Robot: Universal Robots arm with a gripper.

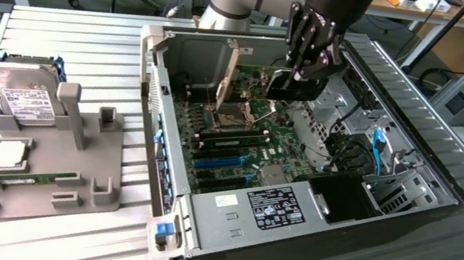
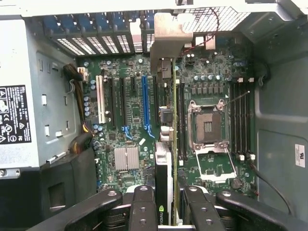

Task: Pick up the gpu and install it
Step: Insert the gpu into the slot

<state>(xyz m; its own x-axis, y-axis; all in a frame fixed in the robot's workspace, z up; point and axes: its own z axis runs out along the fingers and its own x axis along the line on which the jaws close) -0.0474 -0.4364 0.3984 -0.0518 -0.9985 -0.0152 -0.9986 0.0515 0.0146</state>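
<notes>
Slatted pale metal worktop (image 1: 73, 33) with a big open case (image 1: 154, 85) lying on its side on it, all grey sheet-metal walls with perforated vents at one end. Inside is a green motherboard (image 1: 277, 136) packed with long narrow slots, one of them bright blue (image 2: 145, 106), plus a square metal socket (image 2: 208, 127) and a small ribbed silver heatsink (image 2: 126, 159). A boxy silver power supply (image 1: 258, 209) with a black label sits in the corner of the case.

Off to the exterior view's left is a matte grey moulded holder (image 1: 72, 162). A shiny hard drive (image 1: 23, 94) in a blue frame leans in it, and a thin green memory stick (image 1: 29, 178) lies in a groove lower down.

The gpu (image 2: 166, 159) is inside the case, standing on edge over the motherboard, just beside the socket. It's a flat card with a dark face, a green board edge and a bent silver bracket (image 2: 168, 33) at the far end. The black tool (image 1: 299, 75) is clamped on it, fingers (image 2: 144, 204) pressing both faces.
</notes>
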